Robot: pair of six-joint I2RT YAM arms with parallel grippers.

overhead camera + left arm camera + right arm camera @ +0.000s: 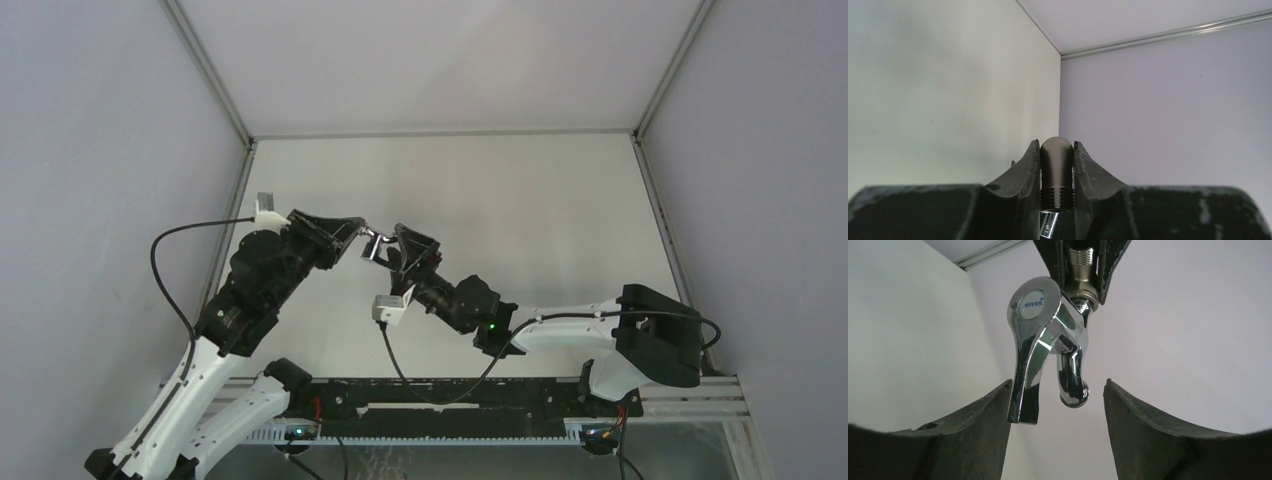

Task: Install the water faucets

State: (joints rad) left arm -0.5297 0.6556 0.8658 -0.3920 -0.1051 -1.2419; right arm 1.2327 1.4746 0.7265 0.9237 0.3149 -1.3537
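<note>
A shiny chrome water faucet point(1040, 340) with a lever handle and a curved spout point(1073, 385) hangs in mid-air above the table. My left gripper point(355, 232) is shut on its threaded stem point(1057, 172), seen as a dark cylinder pinched between the fingers. In the right wrist view the left fingers point(1110, 260) clamp the stem at the top edge. My right gripper point(1058, 382) is open, facing the left one. The handle's end and the spout tip reach down between its fingertips. The handle sits close beside one finger point(993, 410). From above the faucet point(372, 243) is a small glint between both grippers.
White table point(520, 210) bounded by grey walls and metal frame rails point(440, 132). The arms' bases and cables lie along the near edge point(440, 400).
</note>
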